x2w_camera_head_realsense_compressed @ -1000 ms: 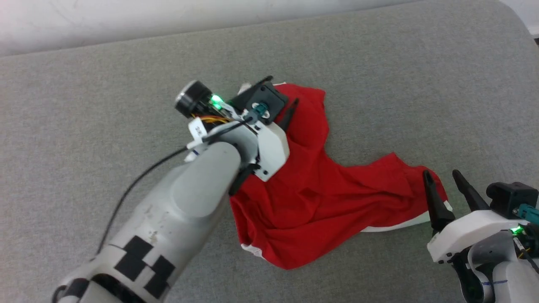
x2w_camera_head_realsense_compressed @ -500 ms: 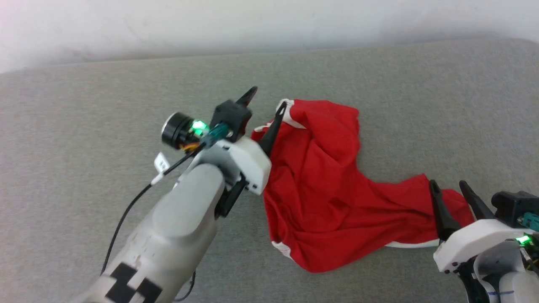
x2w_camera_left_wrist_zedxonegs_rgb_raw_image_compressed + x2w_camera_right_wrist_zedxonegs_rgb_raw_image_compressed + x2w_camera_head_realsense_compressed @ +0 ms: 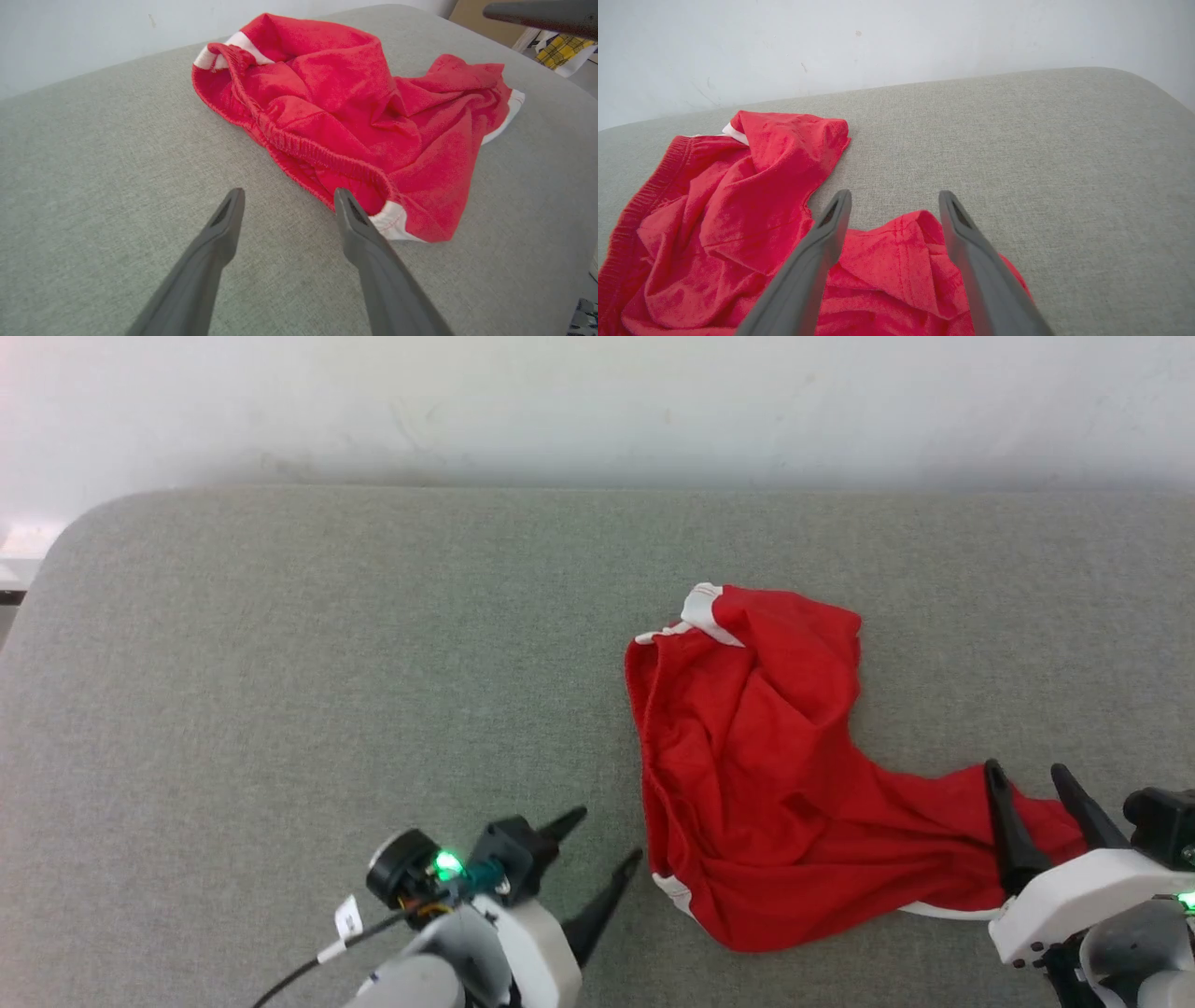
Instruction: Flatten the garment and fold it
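The garment (image 3: 766, 775), red shorts with white trim, lies crumpled on the grey cushion, right of centre. Its gathered waistband (image 3: 299, 144) runs along the left side, and one leg trails toward the right. My left gripper (image 3: 608, 833) is open over bare cushion just left of the near waistband corner, touching nothing; in the left wrist view the left gripper (image 3: 288, 192) has its right finger close to that white-trimmed corner. My right gripper (image 3: 1025, 768) is open above the end of the trailing leg, and in the right wrist view the right gripper (image 3: 895, 193) straddles a raised fold of the garment (image 3: 738, 210).
The grey cushion (image 3: 327, 691) stretches wide to the left, with a rounded corner at the far left. A pale wall (image 3: 597, 401) runs along the back edge. Beyond the cushion's right end are cardboard and a yellow plaid item (image 3: 560, 49).
The head camera has shifted. My left arm has drawn back from the far waistband corner to the near side, left of the garment, still open. The right gripper stays at the leg end.
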Controlling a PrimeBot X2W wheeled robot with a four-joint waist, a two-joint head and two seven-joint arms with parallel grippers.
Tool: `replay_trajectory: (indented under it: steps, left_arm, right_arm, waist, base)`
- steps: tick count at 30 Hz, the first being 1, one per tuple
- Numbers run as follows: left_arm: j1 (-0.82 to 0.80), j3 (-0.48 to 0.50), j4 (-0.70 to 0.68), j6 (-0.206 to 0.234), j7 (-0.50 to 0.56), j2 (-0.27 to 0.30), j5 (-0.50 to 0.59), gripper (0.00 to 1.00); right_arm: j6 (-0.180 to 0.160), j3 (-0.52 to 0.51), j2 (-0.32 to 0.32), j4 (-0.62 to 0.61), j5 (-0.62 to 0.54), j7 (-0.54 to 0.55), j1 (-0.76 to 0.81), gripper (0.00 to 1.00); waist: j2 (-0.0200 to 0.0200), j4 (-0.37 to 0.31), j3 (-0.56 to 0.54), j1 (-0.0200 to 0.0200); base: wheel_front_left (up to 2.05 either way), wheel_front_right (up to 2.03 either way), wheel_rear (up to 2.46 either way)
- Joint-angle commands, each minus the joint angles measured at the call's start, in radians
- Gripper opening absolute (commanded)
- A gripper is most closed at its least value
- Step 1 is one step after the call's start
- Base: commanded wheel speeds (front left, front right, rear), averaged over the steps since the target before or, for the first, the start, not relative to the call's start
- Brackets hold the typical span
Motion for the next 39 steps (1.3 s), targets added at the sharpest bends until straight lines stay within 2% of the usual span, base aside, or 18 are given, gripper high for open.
replay_trajectory:
  steps: [1,11,16,32,33,34,39]
  left_arm:
    - [0.023,-0.017,-0.049,-0.011,0.022,0.019,0.004,1.0]
    - [0.016,-0.081,-0.156,-0.053,0.106,0.044,0.012,1.0]
    - [-0.019,-0.099,-0.125,-0.063,0.125,0.037,0.026,1.0]
    - [-0.091,-0.137,-0.047,-0.083,0.076,0.013,0.065,1.0]
    - [-0.094,-0.14,-0.045,-0.083,0.073,0.012,0.067,0.4]
    - [-0.096,-0.142,-0.044,-0.084,0.071,0.011,0.067,0.0]
    - [-0.1,-0.149,-0.035,-0.086,0.062,0.012,0.067,0.0]
  right_arm:
    - [-0.001,-0.005,0.003,-0.007,0.008,0.004,0.006,1.0]
    - [-0.001,-0.002,0.003,0.005,0.014,-0.001,-0.011,1.0]
    - [-0.001,-0.003,0.003,0.009,0.011,0.0,-0.023,1.0]
    - [-0.001,-0.012,0.003,0.027,0.008,0.003,-0.035,1.0]
    - [-0.001,-0.013,0.003,0.028,0.008,0.003,-0.035,1.0]
    - [-0.001,-0.014,0.003,0.028,0.007,0.003,-0.035,1.0]
    - [-0.001,-0.012,0.003,0.035,0.004,0.007,-0.035,1.0]
  waist:
    - [0.0,0.003,0.01,0.0002]
    - [0.0,-0.003,0.052,0.0002]
    - [0.0,-0.013,0.073,0.0002]
    - [0.0,-0.028,0.1,0.0002]
    - [0.0,-0.027,0.101,0.0002]
    - [0.0,-0.027,0.103,0.0002]
    - [0.0,-0.028,0.102,0.0002]
  base:
    - [0.0,0.0,0.0]
    - [0.0,0.0,0.0]
    - [0.0,0.0,0.0]
    - [0.0,0.0,0.0]
    - [0.0,0.0,0.0]
    - [0.0,0.0,0.0]
    - [0.0,0.0,0.0]
